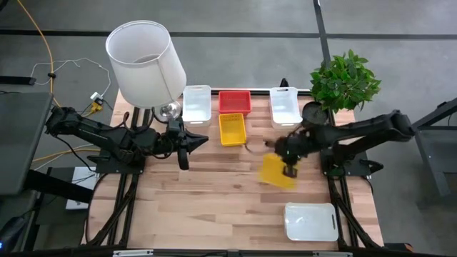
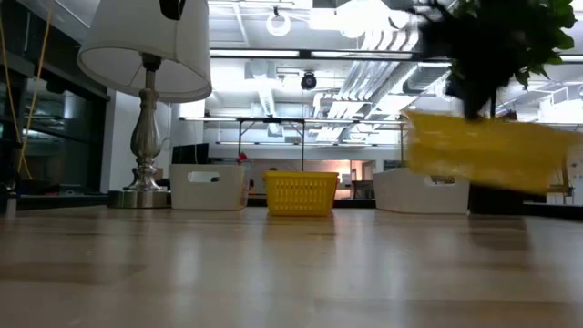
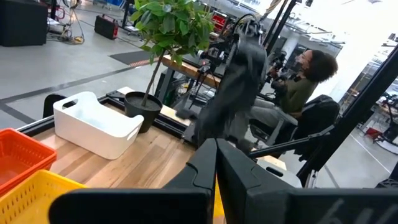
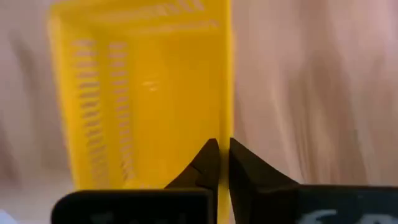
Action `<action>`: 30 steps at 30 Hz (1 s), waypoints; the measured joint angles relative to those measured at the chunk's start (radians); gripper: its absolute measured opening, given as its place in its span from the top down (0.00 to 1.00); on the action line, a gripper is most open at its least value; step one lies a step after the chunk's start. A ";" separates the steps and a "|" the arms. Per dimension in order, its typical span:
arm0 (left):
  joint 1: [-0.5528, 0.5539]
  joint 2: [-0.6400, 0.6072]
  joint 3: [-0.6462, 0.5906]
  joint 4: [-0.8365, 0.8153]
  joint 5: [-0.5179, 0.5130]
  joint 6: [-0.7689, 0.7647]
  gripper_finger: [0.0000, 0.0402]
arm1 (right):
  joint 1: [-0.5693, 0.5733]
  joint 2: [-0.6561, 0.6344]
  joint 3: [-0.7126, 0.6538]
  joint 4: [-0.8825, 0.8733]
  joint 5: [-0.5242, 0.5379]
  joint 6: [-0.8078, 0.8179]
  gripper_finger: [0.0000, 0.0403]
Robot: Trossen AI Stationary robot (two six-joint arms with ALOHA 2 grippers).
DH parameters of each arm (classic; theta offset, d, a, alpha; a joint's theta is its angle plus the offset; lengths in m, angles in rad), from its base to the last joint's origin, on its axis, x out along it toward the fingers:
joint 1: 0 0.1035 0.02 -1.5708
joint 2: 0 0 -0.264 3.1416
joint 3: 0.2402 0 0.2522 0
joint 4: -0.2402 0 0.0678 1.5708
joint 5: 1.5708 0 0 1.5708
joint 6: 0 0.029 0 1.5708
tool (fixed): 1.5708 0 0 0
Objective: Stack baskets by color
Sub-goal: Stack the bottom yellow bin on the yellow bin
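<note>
My right gripper (image 1: 289, 170) is shut on a yellow basket (image 1: 276, 172), which shows blurred and off the table in the low view (image 2: 483, 150). At the far edge a white basket (image 1: 197, 104), a red basket (image 1: 234, 101) and another white basket (image 1: 284, 106) stand in a row on their bases. A second yellow basket (image 1: 232, 129) stands just in front of the red one. A third white basket (image 1: 310, 221) lies near the front right. My left gripper (image 1: 187, 143) hovers shut at the left, by the lamp. My right gripper holds the yellow basket by one side wall (image 4: 225, 124), pinched at the rim with one finger inside the basket and one outside. The fingers come from above, slanting steeply down. The basket hangs tilted, lifted clear of the table.
A lamp with a big white shade (image 1: 145, 61) stands at the far left, a potted plant (image 1: 344, 78) at the far right. A person (image 3: 305, 84) sits beyond the table's right side. Bare wood lies across the table's middle and near left.
</note>
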 joint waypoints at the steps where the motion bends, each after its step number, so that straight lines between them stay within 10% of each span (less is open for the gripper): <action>1: 0.000 0.000 0.000 0.000 0.000 0.000 1.00 | -0.022 -0.011 0.018 0.045 0.000 0.030 0.98; 15: 0.000 -0.005 0.000 0.008 0.000 0.019 1.00 | -0.218 0.212 0.041 0.728 0.090 0.730 1.00; 22: 0.000 -0.005 0.000 0.008 0.001 0.019 1.00 | -0.262 0.342 0.192 0.596 0.266 0.827 1.00; 30: 0.000 -0.005 0.000 0.006 0.003 0.019 1.00 | -0.306 0.471 0.330 0.396 0.221 0.724 1.00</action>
